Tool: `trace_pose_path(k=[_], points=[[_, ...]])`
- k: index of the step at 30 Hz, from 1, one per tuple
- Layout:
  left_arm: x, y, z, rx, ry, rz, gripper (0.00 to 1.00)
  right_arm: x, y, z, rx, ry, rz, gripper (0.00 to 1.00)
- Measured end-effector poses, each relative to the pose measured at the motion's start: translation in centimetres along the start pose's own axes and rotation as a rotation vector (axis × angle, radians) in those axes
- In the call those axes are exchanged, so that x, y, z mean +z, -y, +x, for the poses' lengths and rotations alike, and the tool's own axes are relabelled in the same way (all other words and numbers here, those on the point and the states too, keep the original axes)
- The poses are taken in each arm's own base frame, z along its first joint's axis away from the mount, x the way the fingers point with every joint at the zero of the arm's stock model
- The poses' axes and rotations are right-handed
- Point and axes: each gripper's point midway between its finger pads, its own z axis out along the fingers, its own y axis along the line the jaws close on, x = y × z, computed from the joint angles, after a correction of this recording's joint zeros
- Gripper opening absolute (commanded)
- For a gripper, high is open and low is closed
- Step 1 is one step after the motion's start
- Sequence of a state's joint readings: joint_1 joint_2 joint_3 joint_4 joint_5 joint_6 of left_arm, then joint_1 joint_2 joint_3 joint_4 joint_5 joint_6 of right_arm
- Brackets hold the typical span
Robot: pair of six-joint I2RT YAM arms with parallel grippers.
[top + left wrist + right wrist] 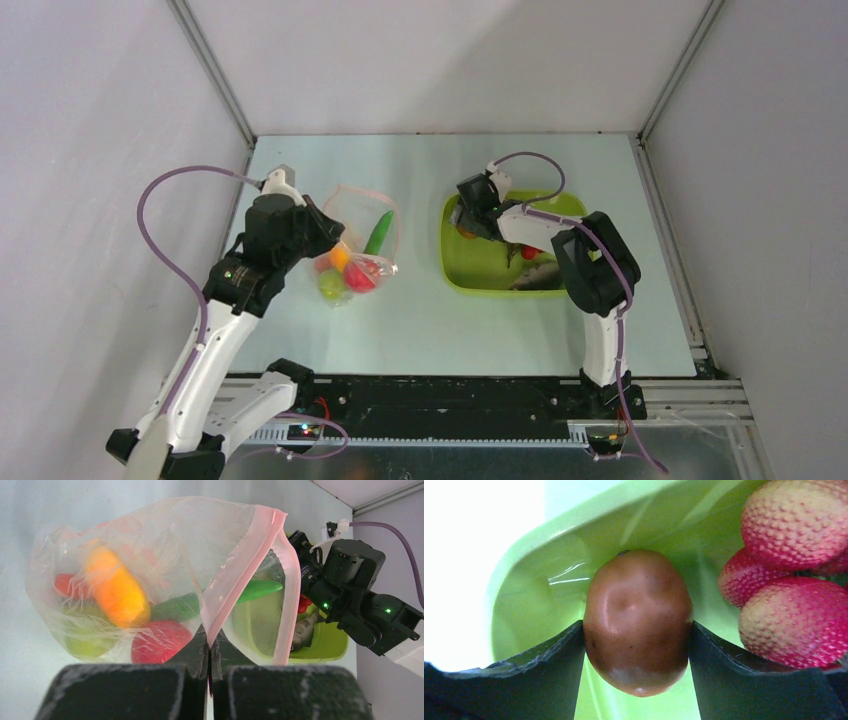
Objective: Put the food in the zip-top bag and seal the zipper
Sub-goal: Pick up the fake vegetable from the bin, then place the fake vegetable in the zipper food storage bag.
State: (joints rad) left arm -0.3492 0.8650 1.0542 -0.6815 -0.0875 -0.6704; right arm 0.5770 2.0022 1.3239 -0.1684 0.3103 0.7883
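Bag L of tub

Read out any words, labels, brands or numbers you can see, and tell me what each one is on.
None. No readable text on the bag, the green tub, the potato, the lychees, the left arm or the right arm; their green lights carry no lettering.
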Motion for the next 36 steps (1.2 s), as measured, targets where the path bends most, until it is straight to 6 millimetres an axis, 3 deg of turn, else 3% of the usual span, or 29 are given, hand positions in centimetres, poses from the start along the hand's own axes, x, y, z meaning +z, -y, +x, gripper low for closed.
trace_pose_path(k=[5,8,19,24,28,31,36], points=[[0.2,0.2,0.1,-0.001,-0.009,0.011,0.0,-1.2,0.6,-0.4,-0.05,0.022,0.04,0.6],[0.3,0.4,0.2,0.0,-0.017,0.018,0.0,-3.2,0.2,-1.2,-0.077,0.058,0.04,0.58],[1.5,2.1,2.4,0.024,-0.143,0.116,0.0,-13.6,-0.5,-4.4,-0.107,0.205,-0.044,0.55],[1.5,2.6,2.8,0.024,-0.166,0.145,0.0,-19.4,-1.1,-5.9,-0.112,0.282,-0.143,0.56],[1.5,2.8,2.8,0.024,-0.167,0.153,0.0,-24.1,-3.3,-5.7,-0.146,0.329,-0.308,0.56],[1.5,2.8,2.8,0.024,-0.168,0.155,0.0,-27.0,-6.4,-4.8,-0.194,0.336,-0.468,0.56],[1.5,2.9,2.8,0.025,-0.169,0.157,0.0,-30.4,-10.9,-2.7,-0.259,0.332,-0.692,0.56]])
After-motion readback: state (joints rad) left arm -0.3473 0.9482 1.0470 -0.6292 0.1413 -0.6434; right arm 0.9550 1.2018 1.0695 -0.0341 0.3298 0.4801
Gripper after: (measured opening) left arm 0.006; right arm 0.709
